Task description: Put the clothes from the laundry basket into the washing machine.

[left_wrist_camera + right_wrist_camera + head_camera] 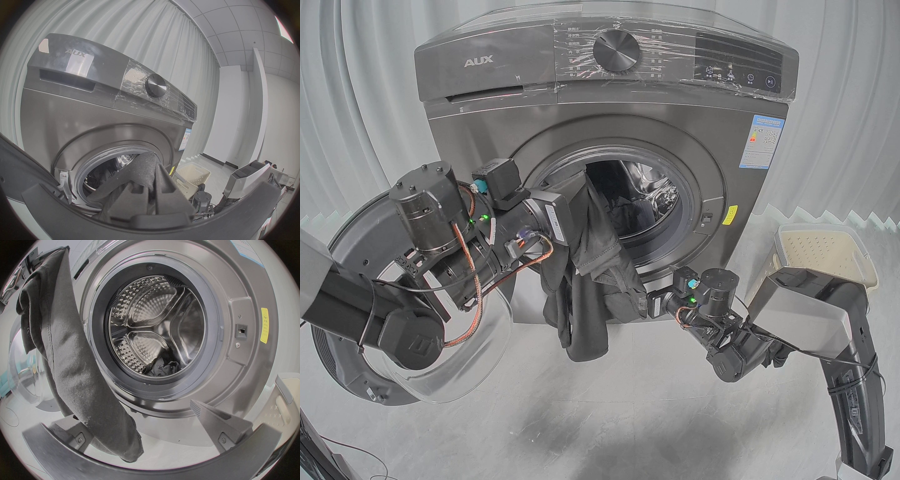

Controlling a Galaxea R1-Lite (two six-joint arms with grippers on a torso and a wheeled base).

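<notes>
While the left hand [149, 187] is pinching a limp black cloth garment [589, 281] at nine o'clock of the grey steel washing machine's [700, 156] opening, with the right hand [134, 418] spread at six o'clock, the dangling tail is probably risking falling outside.

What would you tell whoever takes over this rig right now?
The left tool is shut on a dark garment, held at the mouth of the washing machine; most of the garment hangs outside, down the front.
The right tool is open and empty, low before the mouth, beside the hanging cloth.
Done: the door is open and one dark piece lies in the drum.
Left: get the held garment fully inside, then release.
The laundry basket stands to the machine's right; its visible part holds no clothes, and the right arm hides the rest.
</notes>
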